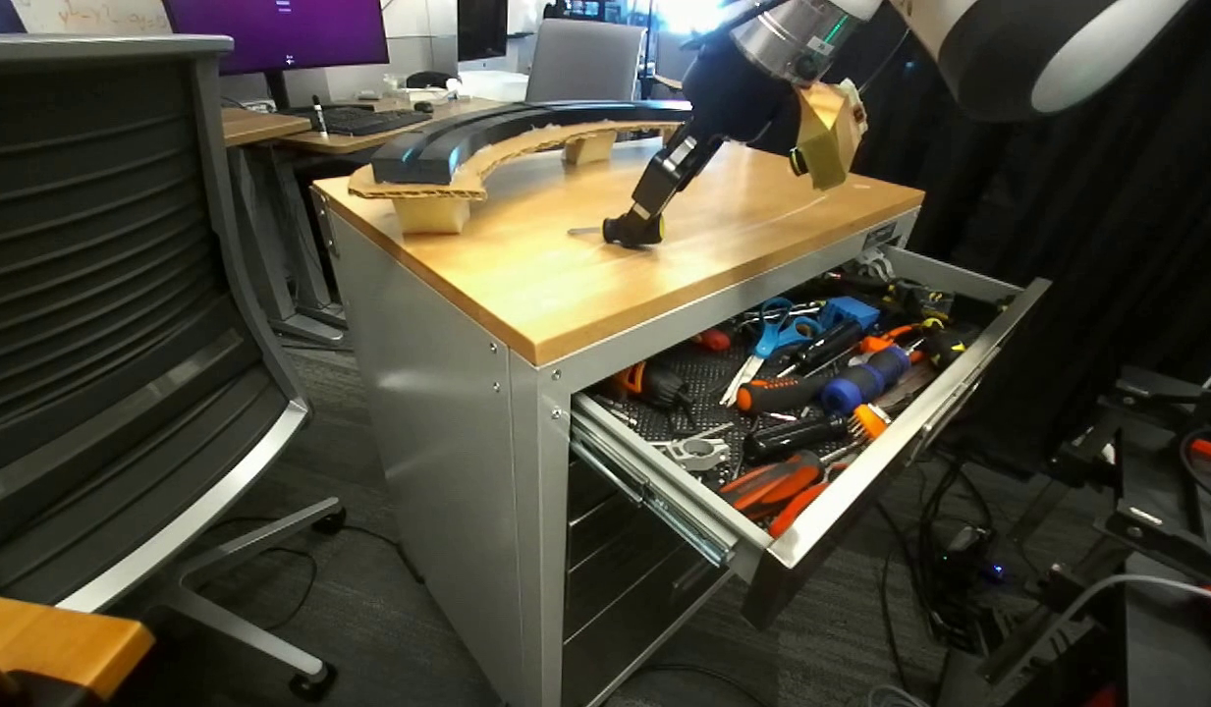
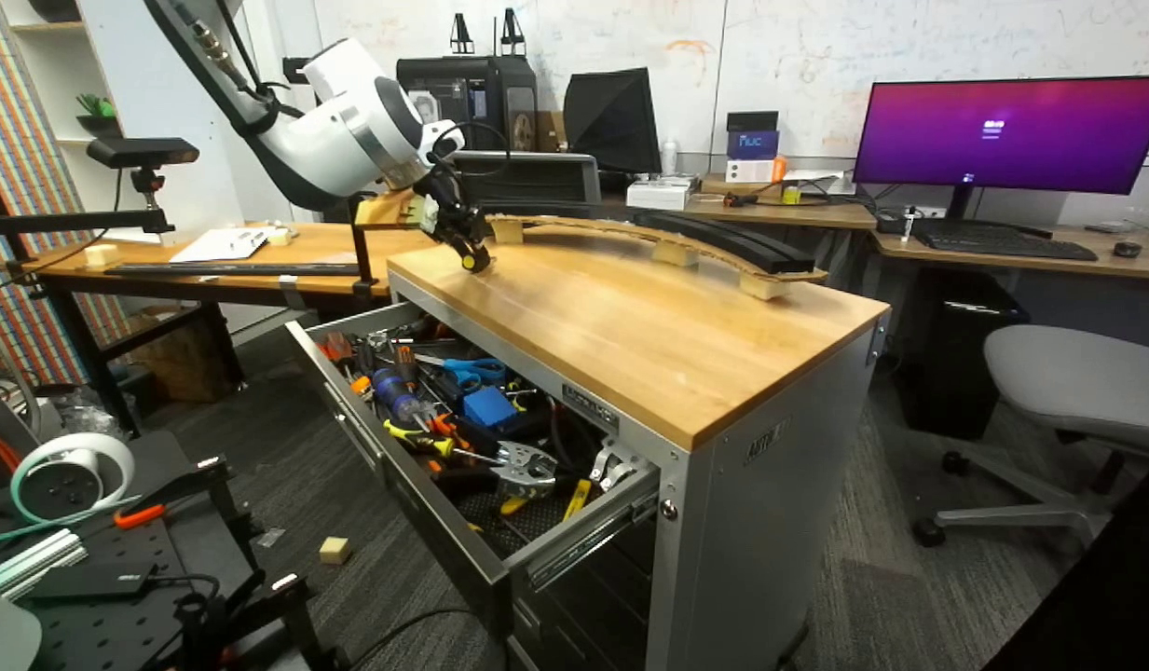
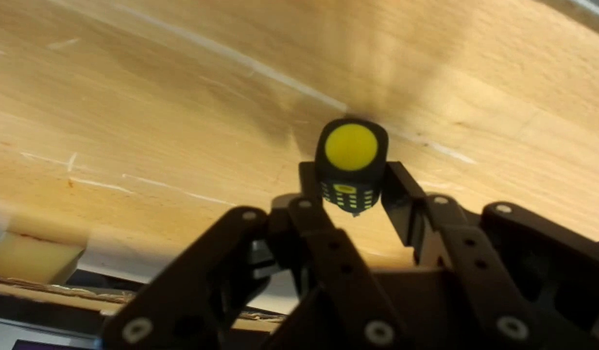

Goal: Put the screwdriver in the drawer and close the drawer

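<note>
Screwdriver (image 3: pixel 351 164), clasped by tool (image 3: pixel 353 182), between 2 fingertips (image 3: pixel 402 187)

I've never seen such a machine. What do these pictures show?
It is a white, jointed robot arm ending in a black, two-fingered gripper. Two pictures are taken from outside it; the third, from its wrist, looks past the gripper onto the wooden worktop. The gripper holds a stubby black screwdriver with a yellow end, close to the wood. A long, curved black object on cardboard stands on the worktop. Below, a grey metal drawer is open, holding orange, black and blue tools.
</note>
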Available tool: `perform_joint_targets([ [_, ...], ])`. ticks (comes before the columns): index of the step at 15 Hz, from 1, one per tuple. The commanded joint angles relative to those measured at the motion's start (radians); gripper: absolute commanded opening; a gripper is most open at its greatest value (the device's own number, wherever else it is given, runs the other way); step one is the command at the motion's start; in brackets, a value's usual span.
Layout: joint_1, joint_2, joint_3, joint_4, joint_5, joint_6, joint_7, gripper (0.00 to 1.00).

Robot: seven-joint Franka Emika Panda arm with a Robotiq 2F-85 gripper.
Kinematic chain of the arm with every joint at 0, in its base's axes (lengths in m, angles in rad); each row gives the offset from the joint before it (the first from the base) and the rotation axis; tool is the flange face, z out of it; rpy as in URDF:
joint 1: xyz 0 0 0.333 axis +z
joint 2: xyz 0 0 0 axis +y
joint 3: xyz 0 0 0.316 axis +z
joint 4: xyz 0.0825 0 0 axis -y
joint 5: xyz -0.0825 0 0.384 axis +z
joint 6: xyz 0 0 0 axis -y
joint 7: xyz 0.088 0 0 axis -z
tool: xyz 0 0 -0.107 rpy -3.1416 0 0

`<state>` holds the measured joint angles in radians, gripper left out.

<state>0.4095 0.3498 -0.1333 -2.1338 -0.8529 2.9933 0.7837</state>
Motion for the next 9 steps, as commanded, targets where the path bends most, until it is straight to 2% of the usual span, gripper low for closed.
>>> perform_joint_targets([
  [1,-0.011,-0.025,0.015,-0.018,0.030,-0.009,-0.012,0.12],
  [2,-0.091,-0.054,0.128,-0.084,0.170,-0.022,-0.149,0.12],
  [3,-0.153,-0.087,0.221,-0.141,0.252,-0.028,-0.226,0.12],
  [6,-0.270,-0.176,0.438,-0.269,0.504,-0.049,-0.434,0.12],
  [9,-0.391,-0.174,0.680,-0.272,0.759,-0.168,-0.620,0.12],
])
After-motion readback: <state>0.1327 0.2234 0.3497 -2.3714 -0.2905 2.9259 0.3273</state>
